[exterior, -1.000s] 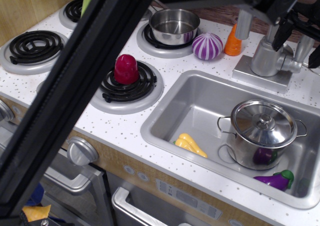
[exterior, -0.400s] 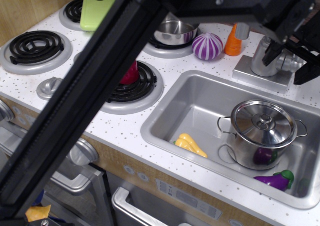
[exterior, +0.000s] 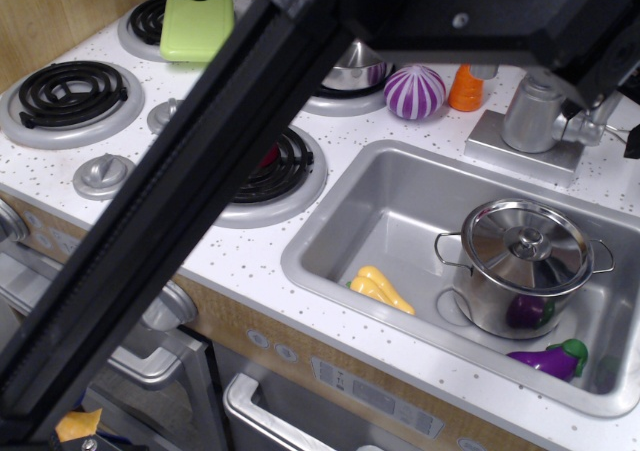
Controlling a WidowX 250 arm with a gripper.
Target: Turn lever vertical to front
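I'd catch the lever near its tip, beside the faucet body, and sweep it gently frontward. The jaws are hidden (mostly out of view), so I cannot tell their opening.

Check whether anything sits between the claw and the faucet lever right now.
Nothing visible does. The lever sticks out sideways from the faucet body, with the black arm right above it. The claw's tips are not clearly shown, so whether it is open, or touching the lever, cannot be told. The orange piece stands well aside.

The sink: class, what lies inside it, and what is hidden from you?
Inside the sink: a lidded steel pot, a yellow toy left of it, and a purple eggplant in front. The pot's lid conceals its contents.
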